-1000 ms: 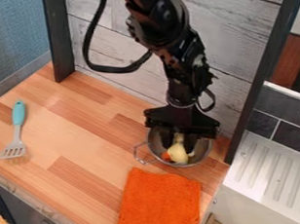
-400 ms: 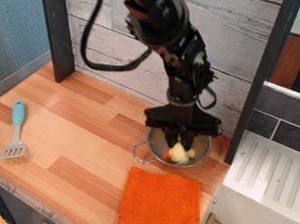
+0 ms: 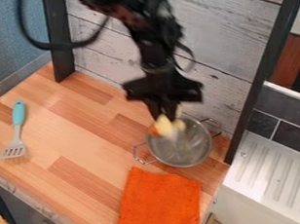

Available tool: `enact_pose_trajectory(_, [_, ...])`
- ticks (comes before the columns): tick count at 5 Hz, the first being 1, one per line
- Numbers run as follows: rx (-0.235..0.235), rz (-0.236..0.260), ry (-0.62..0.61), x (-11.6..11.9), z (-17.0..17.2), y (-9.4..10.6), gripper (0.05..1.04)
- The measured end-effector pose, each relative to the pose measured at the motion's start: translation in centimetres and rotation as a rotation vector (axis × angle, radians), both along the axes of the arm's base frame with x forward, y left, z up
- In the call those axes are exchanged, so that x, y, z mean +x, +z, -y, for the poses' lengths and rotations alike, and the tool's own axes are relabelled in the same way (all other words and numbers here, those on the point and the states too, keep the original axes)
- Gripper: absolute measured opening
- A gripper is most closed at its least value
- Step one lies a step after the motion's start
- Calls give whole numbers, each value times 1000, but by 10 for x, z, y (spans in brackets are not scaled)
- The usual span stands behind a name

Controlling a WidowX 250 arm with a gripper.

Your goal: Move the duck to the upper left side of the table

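Up has come the yellow, orange-beaked duck [image 3: 164, 128], pinched in the black two-finger pincer [image 3: 163, 116], likely to clear the round silver metal pot [image 3: 187, 153] below.

Kitchen corner in full view!

And it's a kitchen we've got here, folks! Wood-look counter [image 3: 80, 128] across the middle, 1 slotted spatula [image 3: 18, 128] at the left, a metal bowl with wire handles [image 3: 183, 154] right of centre, an orange cloth [image 3: 160, 202] below it, and over at the right, dark tiles [image 3: 294, 140] above a ribbed, pale drainboard [image 3: 270, 168]. Pure kitchen!
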State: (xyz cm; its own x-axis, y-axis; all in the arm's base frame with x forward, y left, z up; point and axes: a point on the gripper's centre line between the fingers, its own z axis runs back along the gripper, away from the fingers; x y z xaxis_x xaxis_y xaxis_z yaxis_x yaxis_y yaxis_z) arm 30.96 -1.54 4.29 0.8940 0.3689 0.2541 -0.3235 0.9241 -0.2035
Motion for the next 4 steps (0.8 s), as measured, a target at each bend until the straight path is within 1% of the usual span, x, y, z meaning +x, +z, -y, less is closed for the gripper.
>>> enact_pose_trajectory(1, [10, 23, 116, -11, -51, 14, 154])
enact_pose_trajectory(2, [54, 4, 202, -13, -93, 12, 154])
enact_pose_trajectory(3, [86, -52, 278, -11, -132, -2, 154])
enact_pose_trajectory(4, [115, -77, 322, -3, -162, -17, 154])
